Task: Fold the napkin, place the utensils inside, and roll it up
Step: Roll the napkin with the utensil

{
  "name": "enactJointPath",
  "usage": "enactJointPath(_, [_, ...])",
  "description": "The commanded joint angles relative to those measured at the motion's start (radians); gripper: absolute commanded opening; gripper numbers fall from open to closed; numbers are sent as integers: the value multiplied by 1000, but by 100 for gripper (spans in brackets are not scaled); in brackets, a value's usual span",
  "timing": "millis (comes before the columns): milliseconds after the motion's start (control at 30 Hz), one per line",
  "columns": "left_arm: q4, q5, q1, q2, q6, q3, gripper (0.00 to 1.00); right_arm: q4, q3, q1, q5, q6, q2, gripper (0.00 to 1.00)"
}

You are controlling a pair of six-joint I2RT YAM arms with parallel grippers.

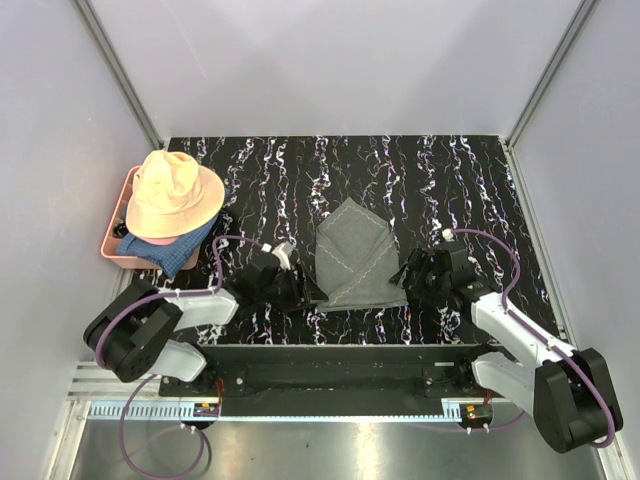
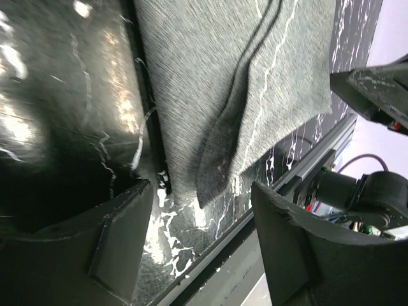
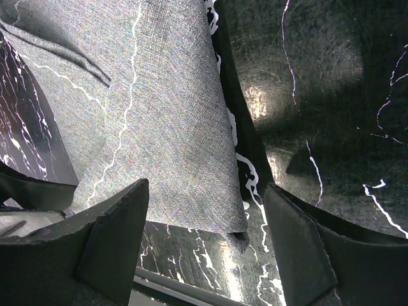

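Left claw [image 2: 201,194] and right claw [image 3: 205,191] are spread empty at the near corners of the folded napkin [image 1: 355,258]. If only one layer is pinched, the fold could be dragged open. No utensils are seen on the black marbled table [image 1: 450,180]; a peach hat [image 1: 175,195] is seen far left, with pale walls [image 1: 330,60] beyond.

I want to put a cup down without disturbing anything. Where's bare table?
Bare: the far table strip behind the napkin, from the hat to the right wall. Crowded: near edge, where left gripper and right gripper flank the napkin, and the tray corner.
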Motion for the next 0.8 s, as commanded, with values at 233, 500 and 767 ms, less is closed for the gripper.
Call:
enactJointPath(233, [67, -17, -36, 72, -39, 1, 57, 38, 48, -2, -15, -24, 0, 81])
enactJointPath(500, [79, -25, -34, 116, -48, 13, 44, 42, 52, -2, -38, -44, 7, 82])
enactJointPath(767, [64, -34, -34, 124, -42, 25, 19, 78, 53, -2, -123, -93, 6, 82])
